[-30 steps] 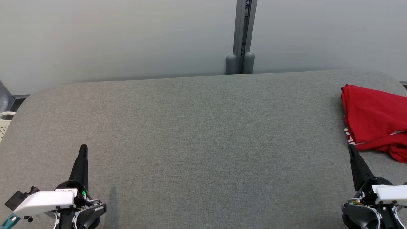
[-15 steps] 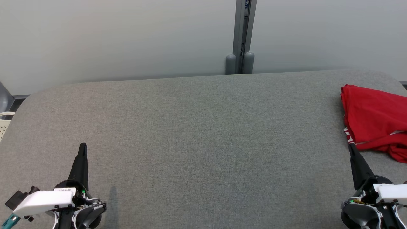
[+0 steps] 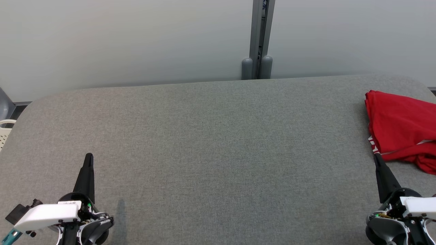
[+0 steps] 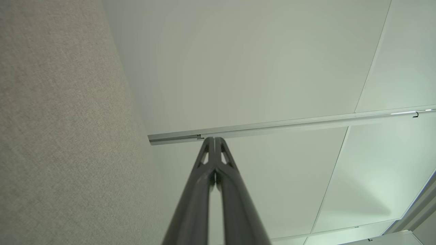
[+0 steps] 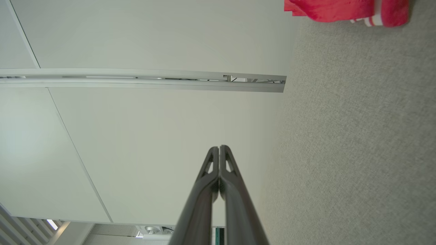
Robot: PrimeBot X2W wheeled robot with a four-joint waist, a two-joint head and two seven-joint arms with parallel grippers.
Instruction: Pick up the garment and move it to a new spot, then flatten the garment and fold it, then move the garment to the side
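Well, over the last second almost nothing has changed. My left tool [image 3: 89, 157] is pressed together, its fingers meeting at the tips and pinching nothing, and it has held its place over the counter's [image 3: 218, 143] near-left part, give or take a slight creep. My right tool [image 3: 375, 158] is pressed together and bare too, parked as before over the counter's near-right part. Both point toward the counter's far edge.

The red garment [image 3: 398, 126] has not stirred either. It lies at the counter's right end, running off my head view, gathered into a rough flat bundle with a white-striped hem showing and a rumpled near edge. My right tool's tip is near it, but grey cloth shows between them in the wrist view.

I judge that this stillness fits two stages: a garment waiting to be lifted, or one already folded and set aside.

Past the counter's left edge is a pale slotted basket [image 3: 4, 131]. Its contents are cut off.
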